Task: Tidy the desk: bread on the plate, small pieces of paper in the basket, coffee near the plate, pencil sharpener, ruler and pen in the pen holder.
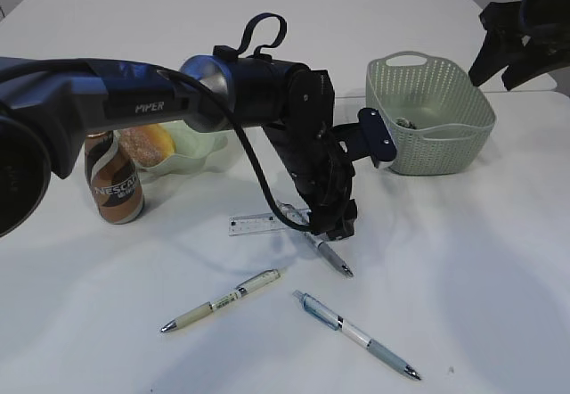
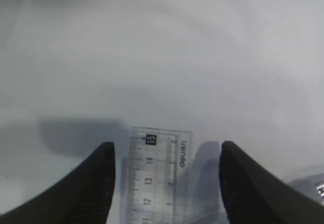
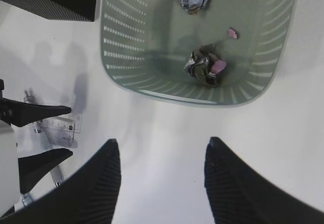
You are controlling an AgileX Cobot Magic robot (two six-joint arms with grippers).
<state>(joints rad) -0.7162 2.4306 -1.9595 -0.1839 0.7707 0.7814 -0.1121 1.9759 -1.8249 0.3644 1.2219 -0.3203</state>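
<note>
Left wrist view shows your left end effector (image 2: 166,181) open, one finger either side of the clear ruler (image 2: 157,176) lying flat on the white tabletop (image 2: 162,57). Lower until both fingers touch the tabletop, then close squarely across the ruler's width so it cannot slip away.

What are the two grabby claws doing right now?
Left gripper: open, jaws either side of the ruler, not gripping it.
Right gripper: open, holding nothing.
</note>
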